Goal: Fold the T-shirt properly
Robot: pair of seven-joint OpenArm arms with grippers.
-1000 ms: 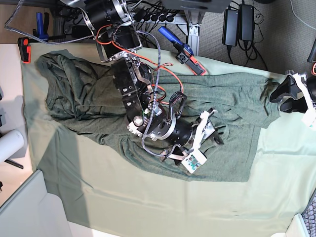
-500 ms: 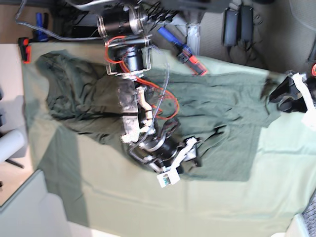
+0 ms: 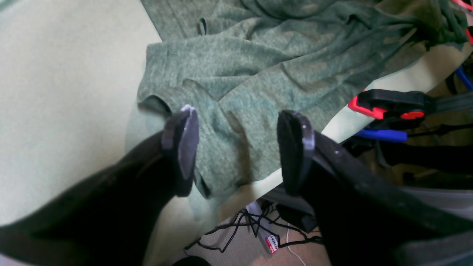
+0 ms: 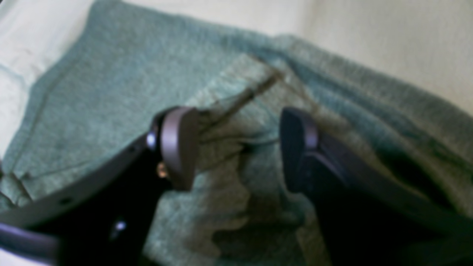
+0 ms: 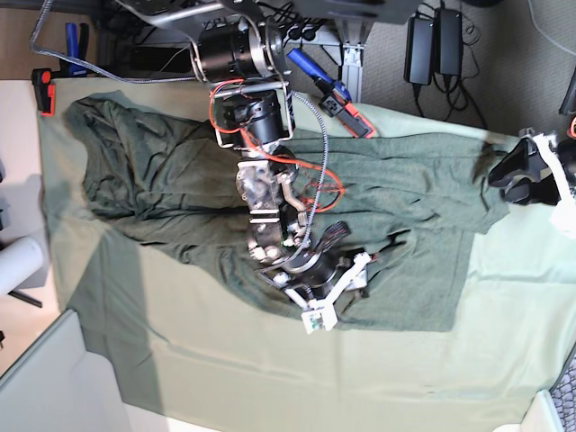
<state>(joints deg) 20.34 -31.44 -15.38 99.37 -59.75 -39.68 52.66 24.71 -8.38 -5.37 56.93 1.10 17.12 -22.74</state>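
The dark grey-green T-shirt lies crumpled across the pale mint tablecloth. My right gripper reaches down over the shirt's lower middle. In the right wrist view it is open, with a raised fold of the shirt between its fingers; the view is blurred. My left gripper hangs at the shirt's right end. In the left wrist view it is open and empty high above the shirt's end at the table edge.
A red-and-black clamp with a blue handle grips the table's back edge near the middle. Cables lie on the floor below. Another red clamp and a white roll sit at the left.
The right arm has swung and its gripper has moved left and down across the shirt's lower middle. The left arm has stayed put.
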